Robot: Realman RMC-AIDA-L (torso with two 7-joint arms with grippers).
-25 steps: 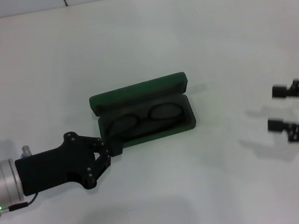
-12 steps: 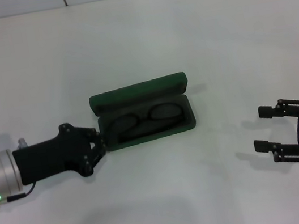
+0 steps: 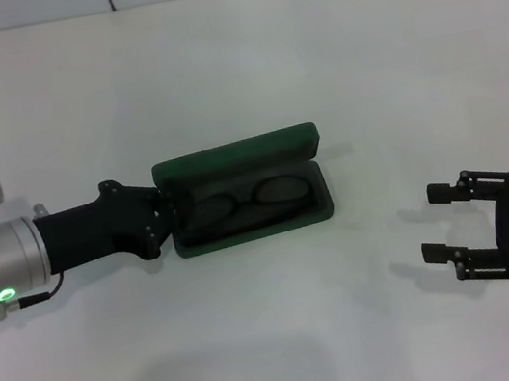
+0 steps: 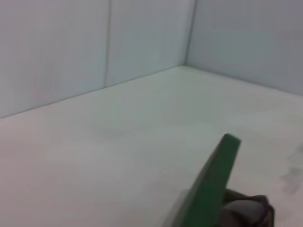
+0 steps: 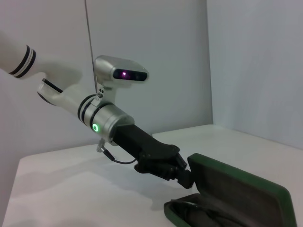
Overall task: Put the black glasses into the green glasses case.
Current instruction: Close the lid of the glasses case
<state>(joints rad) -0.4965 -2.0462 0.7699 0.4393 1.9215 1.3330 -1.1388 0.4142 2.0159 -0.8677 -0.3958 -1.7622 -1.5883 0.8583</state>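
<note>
Head view: the black glasses (image 3: 246, 200) lie inside the open green glasses case (image 3: 245, 192), long axis left to right. The left end effector (image 3: 172, 209) touches its left end, fingers nearly closed; the right end effector (image 3: 440, 220), fingers spread, sits well apart.

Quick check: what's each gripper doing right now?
Left gripper: at the left end of the open green glasses case; the black glasses lie inside; nearly closed.
Right gripper: open, empty, off to the right.
</note>
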